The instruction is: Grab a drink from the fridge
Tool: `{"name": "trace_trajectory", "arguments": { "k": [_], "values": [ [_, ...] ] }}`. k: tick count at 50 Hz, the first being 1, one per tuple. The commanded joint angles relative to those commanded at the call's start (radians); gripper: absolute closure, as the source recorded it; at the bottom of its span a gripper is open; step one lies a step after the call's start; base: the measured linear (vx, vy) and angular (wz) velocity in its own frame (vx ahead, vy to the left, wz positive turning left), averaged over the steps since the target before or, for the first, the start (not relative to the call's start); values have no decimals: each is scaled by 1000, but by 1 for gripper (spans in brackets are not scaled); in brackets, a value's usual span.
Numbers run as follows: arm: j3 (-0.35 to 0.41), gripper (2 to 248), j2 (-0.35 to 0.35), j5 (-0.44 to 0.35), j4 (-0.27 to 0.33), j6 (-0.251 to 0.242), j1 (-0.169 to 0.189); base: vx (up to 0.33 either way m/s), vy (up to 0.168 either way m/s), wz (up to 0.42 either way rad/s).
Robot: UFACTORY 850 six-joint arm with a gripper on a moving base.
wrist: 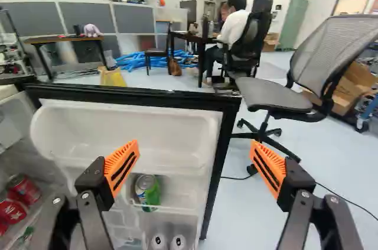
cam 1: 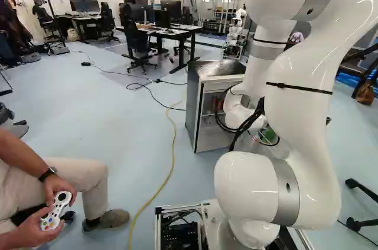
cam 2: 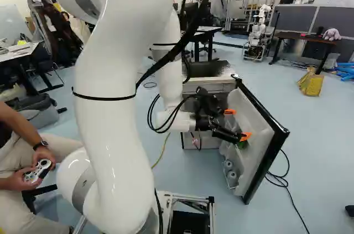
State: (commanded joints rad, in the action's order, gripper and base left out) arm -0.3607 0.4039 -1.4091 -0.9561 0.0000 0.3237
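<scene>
At the left, in the left base view, a yellow cable ran over the floor, and to its right stood the fridge. In the wrist view the red cans were inside the fridge, on the side of its hinge edge, beyond the finger which was nearer to the fridge.

Next to the right came the gripper, at the inner face of the door, which stood open. Its two fingers were spread very wide, with the orange pads well apart from each other, and it had hold of nothing.

The green can was on a door shelf, behind the front rail of this shelf, between the hinge edge and the free edge of the door. It lay ahead of the gripper and lower than the pads, inside the gap between them as the wrist view showed it, but closer to the line of the fridge-side finger. Neither pad was around it. How far in front the can was, I cannot tell exactly.

Below it, two grey-topped cans stood side by side near the bottom edge of the door. Farthest along, past the free edge of the door, was an office chair.
</scene>
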Motion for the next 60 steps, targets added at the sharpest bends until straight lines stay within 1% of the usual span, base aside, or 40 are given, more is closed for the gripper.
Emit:
{"name": "trace_trajectory", "arguments": {
  "k": [18, 39, 46, 60],
  "values": [
    [61, 3, -41, 0, 189, 0, -31, 0, 0, 0],
    [89, 3, -61, 8, 410, 0, -58, 0, 0, 0],
    [87, 3, -48, 14, 484, 0, -60, 0, 0, 0],
    [73, 3, 0, 28, 631, 0, -61, 0, 0, 0]
  ]
}}
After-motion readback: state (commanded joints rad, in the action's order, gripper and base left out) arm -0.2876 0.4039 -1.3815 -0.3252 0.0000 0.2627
